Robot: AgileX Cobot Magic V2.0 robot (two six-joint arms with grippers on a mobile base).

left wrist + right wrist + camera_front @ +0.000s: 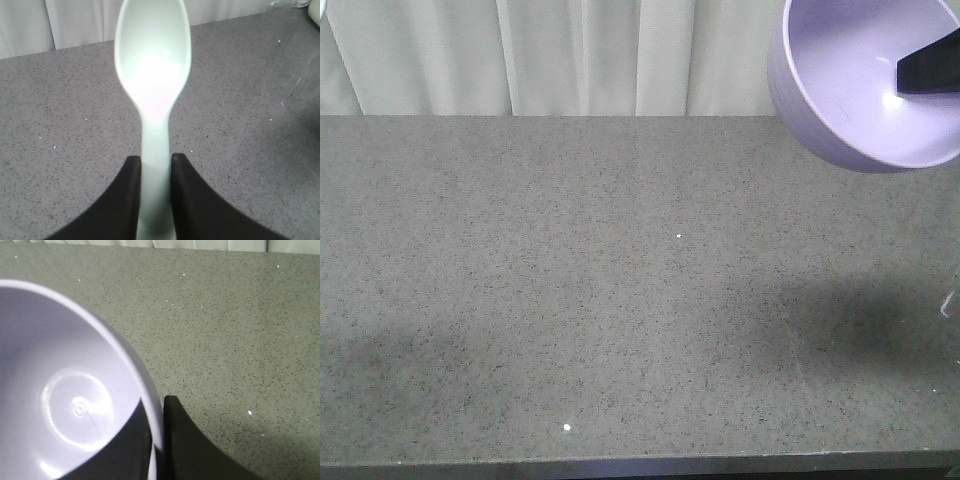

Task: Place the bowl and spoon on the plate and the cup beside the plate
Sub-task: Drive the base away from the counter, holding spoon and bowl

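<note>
In the front view we see the bowl (850, 80) raised at the upper right, tipped toward us and empty. One dark finger (928, 72) sits inside it, above the grey countertop (570, 300). From the left wrist, we see the left gripper (155, 165) closed on the handle of the spoon (152, 65), its scoop pointing away over the counter. From the right wrist, the right gripper (159, 410) pinches the bowl's rim, one finger inside and one outside.

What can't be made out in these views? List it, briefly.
plate, cup: in no view.
bowl: front view's top and right edges crop it; right wrist view's left and bottom edges too.
spoon: handle end, between left gripper fingers, cut by left wrist view's bottom edge.
</note>
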